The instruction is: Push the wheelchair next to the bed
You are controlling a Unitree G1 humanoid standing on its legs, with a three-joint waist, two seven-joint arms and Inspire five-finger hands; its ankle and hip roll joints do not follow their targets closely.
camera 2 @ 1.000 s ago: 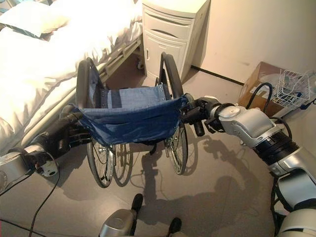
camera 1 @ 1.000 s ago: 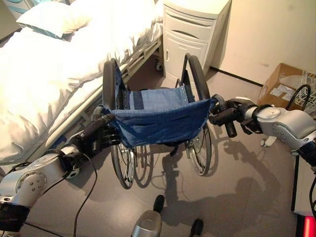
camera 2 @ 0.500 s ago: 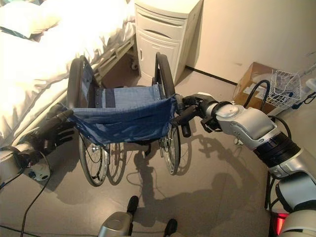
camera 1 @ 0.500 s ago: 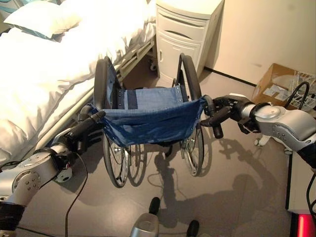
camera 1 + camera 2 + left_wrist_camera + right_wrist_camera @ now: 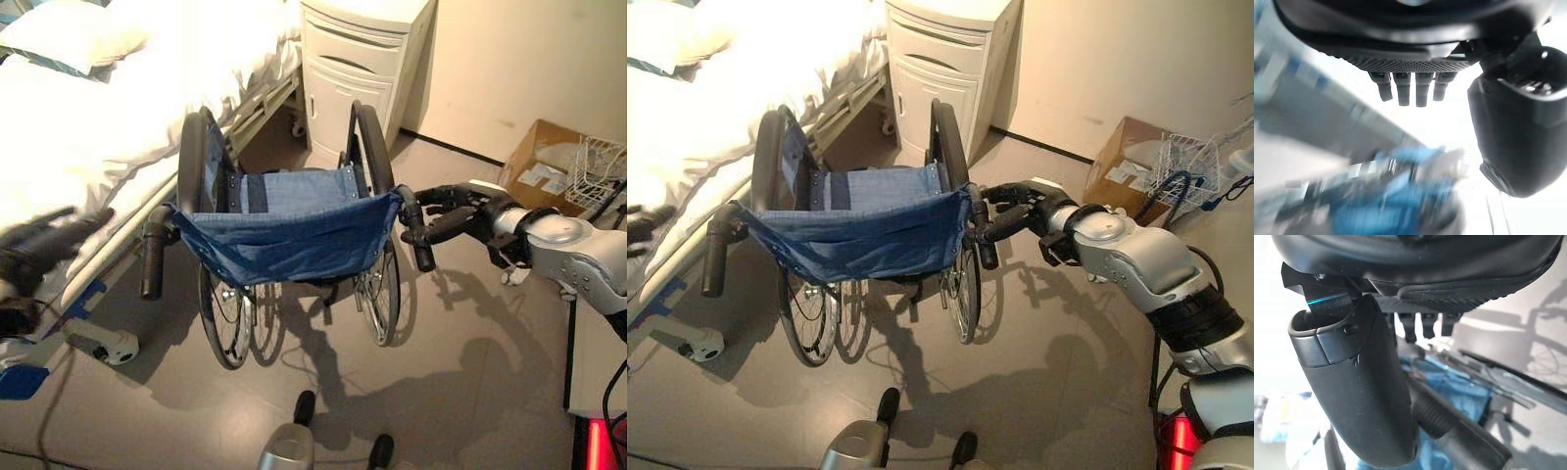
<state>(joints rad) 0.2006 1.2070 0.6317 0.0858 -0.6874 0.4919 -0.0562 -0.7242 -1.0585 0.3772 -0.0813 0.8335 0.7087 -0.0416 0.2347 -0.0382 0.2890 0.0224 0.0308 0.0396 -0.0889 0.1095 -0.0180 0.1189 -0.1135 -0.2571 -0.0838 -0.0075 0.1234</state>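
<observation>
The wheelchair [image 5: 289, 245] stands on the grey floor [image 5: 470, 382] with its blue sling back facing the robot, just right of the bed [image 5: 88, 127]. The right hand [image 5: 453, 213] is at the wheelchair's right push handle [image 5: 419, 235], fingers straight and apart rather than curled round it; the handle lies beside the thumb. The left hand [image 5: 44, 240] is at the left, over the bed's edge, well apart from the left push handle [image 5: 154, 255], fingers relaxed and empty. Farther off, a white bedside cabinet [image 5: 358, 69] stands by the wall, and a cardboard box [image 5: 544, 166] sits at the far right.
</observation>
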